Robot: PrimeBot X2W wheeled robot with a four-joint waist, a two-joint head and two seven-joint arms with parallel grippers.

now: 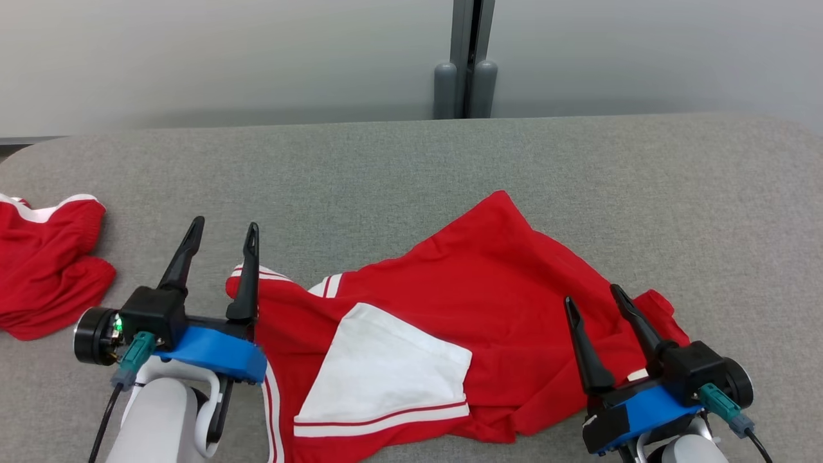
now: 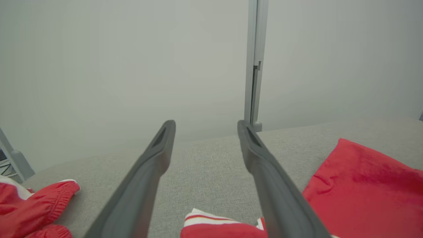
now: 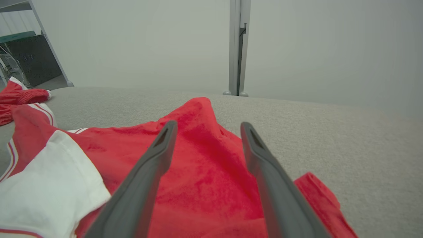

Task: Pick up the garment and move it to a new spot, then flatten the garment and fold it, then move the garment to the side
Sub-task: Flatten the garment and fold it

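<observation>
1. Nearest me, the left gripper [image 1: 225, 225] has its fingers spread wide and holds nothing. It sits at the left corner of the garment [image 1: 488, 276], and in the left wrist view the striped hem shows low between the fingers.
2. The right gripper [image 1: 592, 294] is also spread and empty. It hangs over the garment's right edge, with red cloth under and between the fingers in its wrist view. Neither gripper touches the fabric; they are well above it.
3. The garment lies near the front middle of the desk [image 1: 386, 167]. It is red and rumpled, with a white panel [image 1: 386, 366] flopped over on top and one corner pointing away from me. It isn't flat and it isn't folded.
4. Step, as I judge it: either the first pick-up or the start of flattening. I can't say whether this is already the new spot.
5. Next move: bring both grippers down onto opposite edges and pinch one layer each, not the bunched folds. Then lift and pull apart to take out the slack. The overturned white panel will need laying back.
6. Further off to the left, well apart, is a second red garment [image 1: 45, 270]. I'm leaving it alone.
7. Farthest back are the wall and a grey post [image 1: 464, 64].
</observation>
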